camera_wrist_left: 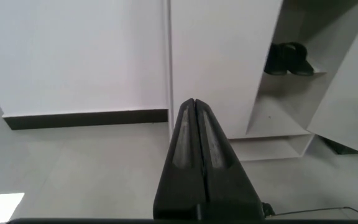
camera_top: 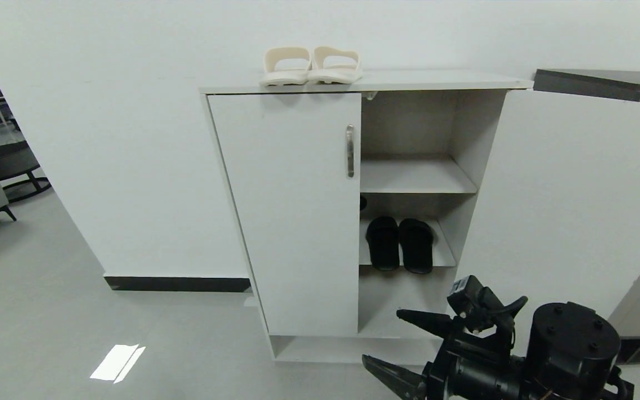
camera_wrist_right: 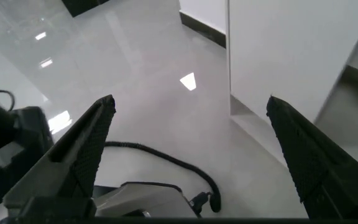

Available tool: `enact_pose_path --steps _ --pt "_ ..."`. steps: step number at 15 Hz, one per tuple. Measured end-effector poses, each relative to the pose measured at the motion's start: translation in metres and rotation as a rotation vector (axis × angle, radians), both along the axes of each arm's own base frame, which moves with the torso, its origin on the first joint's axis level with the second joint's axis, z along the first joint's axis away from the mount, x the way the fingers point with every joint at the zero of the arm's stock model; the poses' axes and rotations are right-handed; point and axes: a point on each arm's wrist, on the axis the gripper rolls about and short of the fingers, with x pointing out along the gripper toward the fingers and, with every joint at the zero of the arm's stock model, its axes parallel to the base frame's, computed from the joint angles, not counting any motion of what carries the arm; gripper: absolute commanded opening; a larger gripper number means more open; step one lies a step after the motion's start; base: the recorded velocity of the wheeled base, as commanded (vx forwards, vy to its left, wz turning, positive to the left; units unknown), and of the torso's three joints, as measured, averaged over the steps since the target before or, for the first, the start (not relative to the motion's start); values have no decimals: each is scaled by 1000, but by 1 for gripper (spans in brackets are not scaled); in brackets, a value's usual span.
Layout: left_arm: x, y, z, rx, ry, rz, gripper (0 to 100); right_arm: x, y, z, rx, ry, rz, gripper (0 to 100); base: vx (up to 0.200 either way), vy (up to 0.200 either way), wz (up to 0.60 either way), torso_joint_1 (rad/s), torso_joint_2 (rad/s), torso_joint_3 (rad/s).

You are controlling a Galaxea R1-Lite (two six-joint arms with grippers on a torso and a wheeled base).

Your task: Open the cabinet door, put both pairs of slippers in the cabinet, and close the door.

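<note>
Now | right door (camera_top: pixel 570 211) wide open | right gripper (camera_top: pixel 381 336) spread before cabinet base (camera_top: pixel 320 349)

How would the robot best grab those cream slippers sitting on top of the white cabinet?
Probably where the cream rubber slippers touch: one finger into each arched strap opening, pinching both inner strap walls together. Come from the front; the pair sits at the front edge of the white cabinet top, with the white wall close behind.

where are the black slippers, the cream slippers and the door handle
black slippers (camera_top: pixel 382 244), head view, middle of one slipper
cream slippers (camera_top: pixel 335 75), head view, one slipper's near edge
door handle (camera_top: pixel 350 151), head view, middle of the bar
</note>
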Motion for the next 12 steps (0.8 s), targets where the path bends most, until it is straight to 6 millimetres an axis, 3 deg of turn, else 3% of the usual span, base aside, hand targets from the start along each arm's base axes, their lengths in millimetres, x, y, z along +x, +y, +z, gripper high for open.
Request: enact_pose_path --steps 8,12 --pt "0 0 0 -11 1 1 0 0 -1 -10 -32 -11 0 100 0 200 0 3 1 4" --pt "0 0 0 -18 1 1 0 0 0 -15 -53 -10 5 100 0 0 0 0 0 0"
